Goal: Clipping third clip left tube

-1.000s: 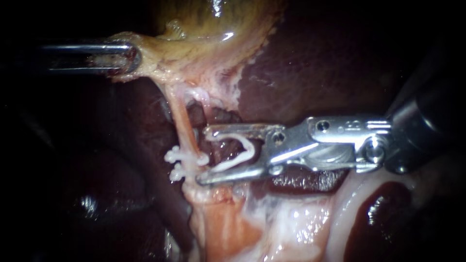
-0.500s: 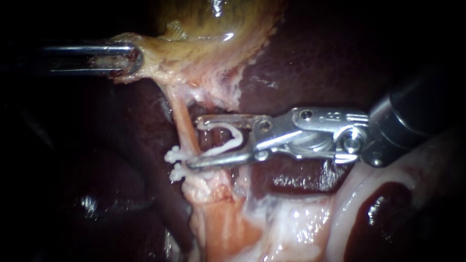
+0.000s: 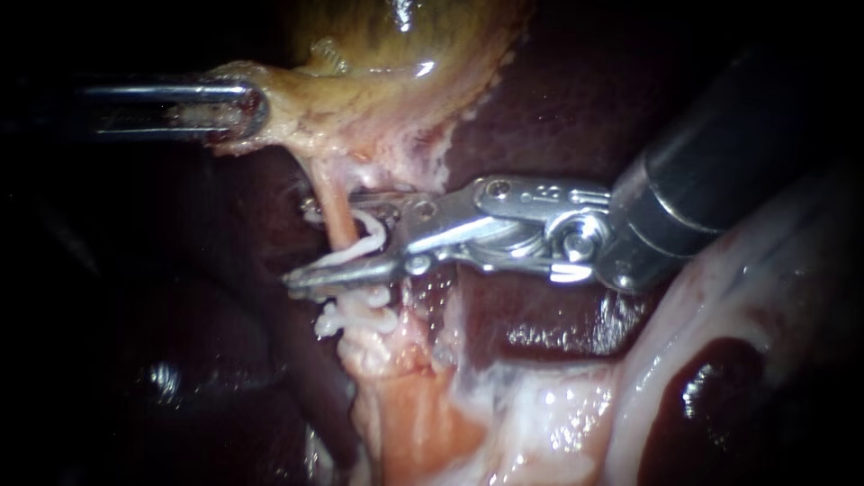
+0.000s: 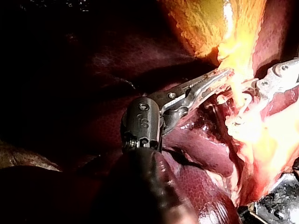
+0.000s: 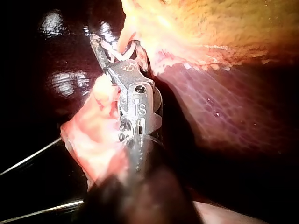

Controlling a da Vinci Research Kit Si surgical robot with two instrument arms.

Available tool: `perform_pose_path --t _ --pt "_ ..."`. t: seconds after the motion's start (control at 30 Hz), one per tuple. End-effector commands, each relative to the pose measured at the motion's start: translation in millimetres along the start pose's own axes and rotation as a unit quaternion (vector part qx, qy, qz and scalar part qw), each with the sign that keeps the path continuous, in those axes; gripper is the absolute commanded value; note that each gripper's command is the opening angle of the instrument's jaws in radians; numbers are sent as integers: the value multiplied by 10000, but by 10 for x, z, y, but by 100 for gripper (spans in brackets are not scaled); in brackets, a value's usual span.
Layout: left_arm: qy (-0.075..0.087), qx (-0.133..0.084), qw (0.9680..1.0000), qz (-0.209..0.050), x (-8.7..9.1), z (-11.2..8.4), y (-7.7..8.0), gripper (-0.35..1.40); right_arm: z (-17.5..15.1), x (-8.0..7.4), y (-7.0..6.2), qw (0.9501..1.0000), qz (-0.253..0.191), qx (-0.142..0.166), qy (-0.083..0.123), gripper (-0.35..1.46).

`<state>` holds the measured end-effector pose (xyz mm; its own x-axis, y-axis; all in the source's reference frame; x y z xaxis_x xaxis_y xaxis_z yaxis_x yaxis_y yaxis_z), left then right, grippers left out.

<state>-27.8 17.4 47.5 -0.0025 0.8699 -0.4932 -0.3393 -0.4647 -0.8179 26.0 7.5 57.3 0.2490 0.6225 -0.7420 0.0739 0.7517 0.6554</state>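
Note:
The thin pink left tube [image 3: 335, 209] runs down from the yellow gallbladder [image 3: 396, 54]. My right instrument [image 3: 306, 245] reaches in from the right, its jaws straddling this tube and carrying a white clip [image 3: 367, 236] that wraps around it. Just below the lower jaw, white clips [image 3: 346, 315] sit on the same tube. My left instrument [image 3: 243, 108] is shut on the gallbladder's edge at the upper left and holds it taut. In the right wrist view the clip [image 5: 124, 53] shows between the jaws. In the left wrist view my left instrument [image 4: 219, 77] grips yellow tissue.
Dark red liver [image 3: 558, 117] lies behind and on both sides. Pale pink and white tissue [image 3: 423, 423] spreads below the tube. A white fold [image 3: 684, 342] curves at the lower right under the right instrument's shaft.
My right instrument has moved left and slightly up with its clip, so the jaws now straddle the tube above the white clips. The left instrument has held still.

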Motion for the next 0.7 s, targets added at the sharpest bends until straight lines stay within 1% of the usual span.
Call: perform_pose_path --t 0.03,0.1,0.23,0.37,0.43,0.53,0.7 --pt "-1 1 10000 0 0 0 0 -35 -2 5 -2 10000 0 22 44 50" --pt "-1 1 10000 0 0 0 0 -35 -3 14 -7 9999 10 65 152 50" --pt "-1 0 10000 0 0 0 0 -35 -5 30 -18 9995 36 116 280 50" --pt "-2 -1 10000 0 0 0 -1 -35 -4 43 -30 9992 49 165 359 50" --pt "-2 -2 10000 0 0 0 -1 -35 -3 48 -35 9992 51 181 360 50" --pt "-2 -2 10000 0 0 0 -1 -35 -2 50 -40 9992 49 195 360 49" --pt "-2 -2 10000 0 0 0 -1 -35 -4 49 -40 9992 50 182 361 43"
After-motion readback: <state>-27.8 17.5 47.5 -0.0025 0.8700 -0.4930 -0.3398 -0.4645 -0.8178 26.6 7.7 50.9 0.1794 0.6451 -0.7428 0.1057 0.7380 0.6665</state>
